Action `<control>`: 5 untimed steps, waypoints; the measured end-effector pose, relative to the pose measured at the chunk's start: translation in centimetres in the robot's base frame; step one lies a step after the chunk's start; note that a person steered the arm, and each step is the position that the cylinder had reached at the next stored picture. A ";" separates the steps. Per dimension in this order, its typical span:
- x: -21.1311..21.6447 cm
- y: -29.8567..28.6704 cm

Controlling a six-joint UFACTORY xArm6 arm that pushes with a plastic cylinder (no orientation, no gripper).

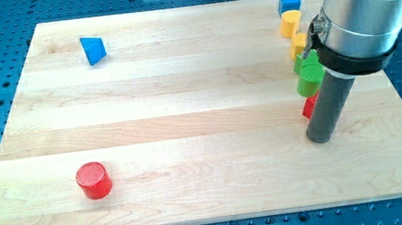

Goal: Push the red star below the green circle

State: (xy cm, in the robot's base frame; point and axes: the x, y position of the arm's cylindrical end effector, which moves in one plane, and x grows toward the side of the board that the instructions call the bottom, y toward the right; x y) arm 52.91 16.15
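A blue triangle [92, 49] lies at the desk's [188, 129] upper left, a red cylinder [93, 179] at lower left, a blue cube [289, 2] and yellow cylinder [290, 22] at upper right.

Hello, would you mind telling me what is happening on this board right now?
I am working at the view's right edge of the wooden board. My tip rests just below the red star, which is mostly hidden behind the rod and sits directly under the green circle. Yellow blocks and a blue cube line up above them. A red cylinder and a blue triangle lie far off at the left.
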 end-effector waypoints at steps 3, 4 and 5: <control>-1.7 1.5; -2.0 2.0; -2.2 2.1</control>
State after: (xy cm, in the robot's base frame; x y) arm 50.67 18.30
